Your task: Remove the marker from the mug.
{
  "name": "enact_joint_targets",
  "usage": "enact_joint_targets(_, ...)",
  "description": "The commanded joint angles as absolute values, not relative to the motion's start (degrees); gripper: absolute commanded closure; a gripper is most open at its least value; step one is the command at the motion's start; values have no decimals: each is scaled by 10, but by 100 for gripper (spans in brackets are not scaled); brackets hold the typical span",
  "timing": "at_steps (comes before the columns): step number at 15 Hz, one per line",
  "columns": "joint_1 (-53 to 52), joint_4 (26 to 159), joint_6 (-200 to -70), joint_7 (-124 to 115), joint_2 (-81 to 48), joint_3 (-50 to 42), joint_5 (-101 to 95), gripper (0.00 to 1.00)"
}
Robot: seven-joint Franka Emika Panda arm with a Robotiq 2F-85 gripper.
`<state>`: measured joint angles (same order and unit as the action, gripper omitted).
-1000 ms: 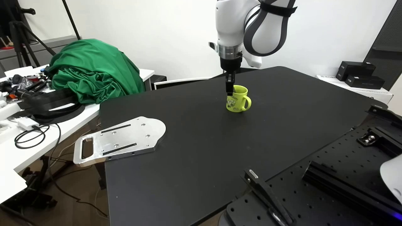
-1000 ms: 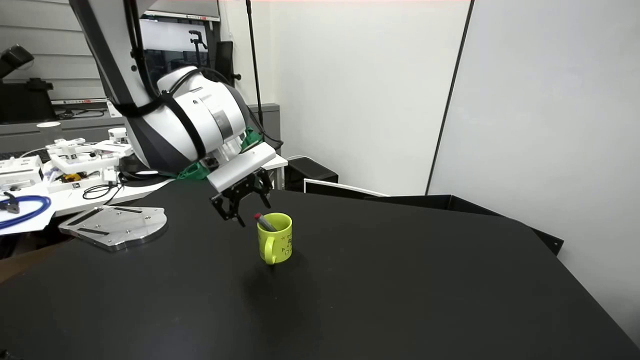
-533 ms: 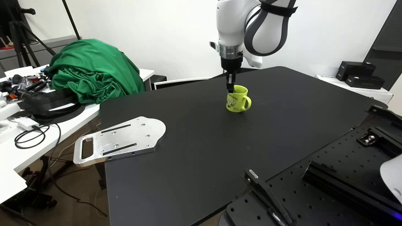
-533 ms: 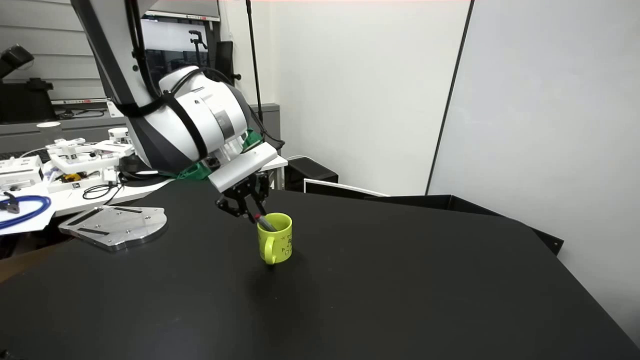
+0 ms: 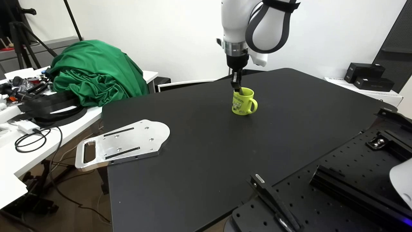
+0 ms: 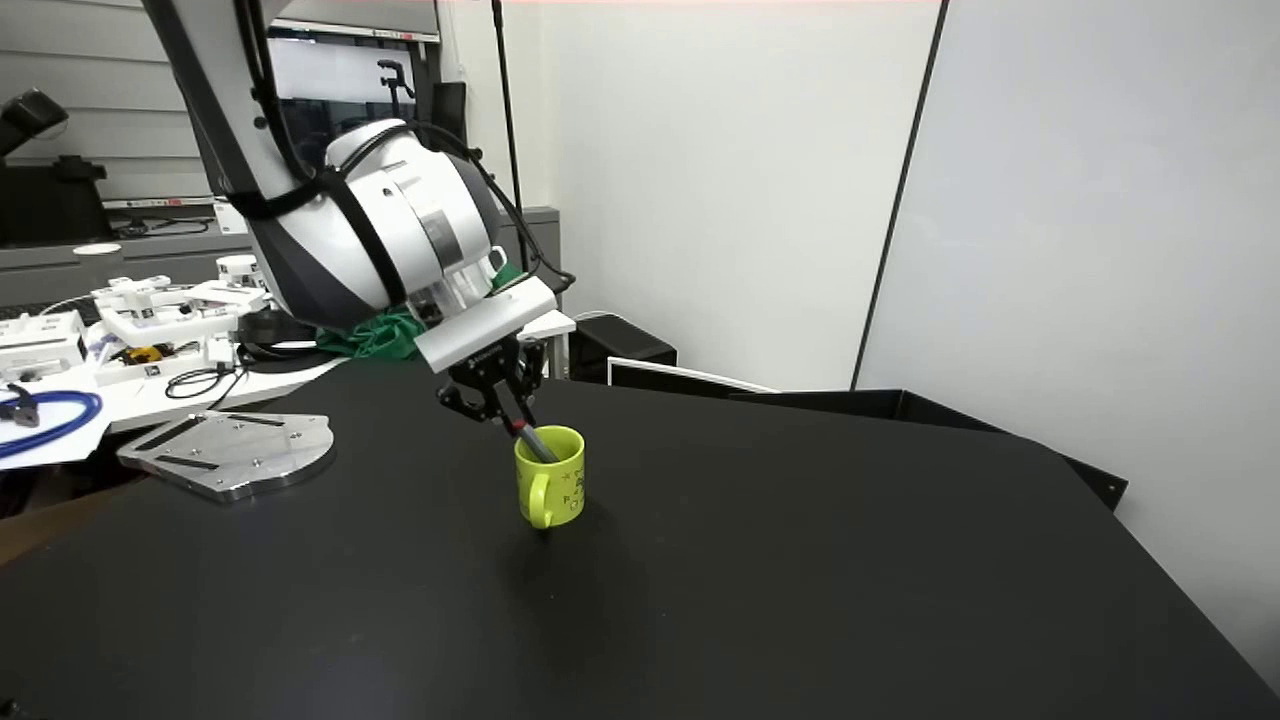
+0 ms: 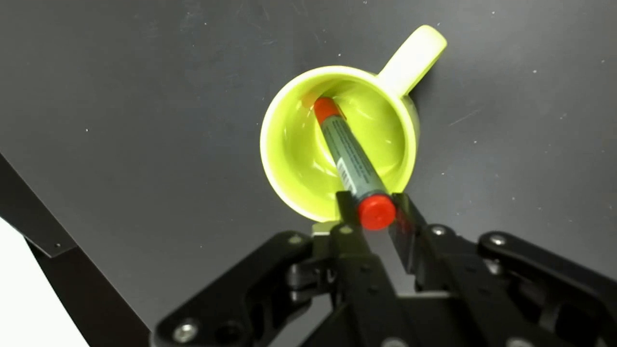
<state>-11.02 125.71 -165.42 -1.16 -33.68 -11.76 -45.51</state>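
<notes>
As we look into the mug (image 7: pixel 268 149) in the wrist view, we see the marker (image 7: pixel 349 152) inside, tilted, with its lower red end near the inner wall and its grey body crossing the opening. We note that the gripper (image 7: pixel 373 205) grasps the marker's upper red end, one finger (image 7: pixel 345 207) on each side. In both exterior views, we find the mug upright on the black table (image 5: pixel 193 174). In an exterior view, we locate the grasped end just above the rim (image 6: pixel 579 446).
</notes>
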Motion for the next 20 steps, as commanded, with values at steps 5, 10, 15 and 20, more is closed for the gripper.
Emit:
enact_joint_targets(5,-74,1239,-1483,28,-238,-62,-319,94)
enact_joint_targets(10,-65,1218,-1422,26,-175,-63,-305,94)
enact_joint_targets(15,-27,1200,-1392,31,-144,-73,-312,94)
enact_joint_targets(20,31,1179,-1366,48,-167,-92,-292,94)
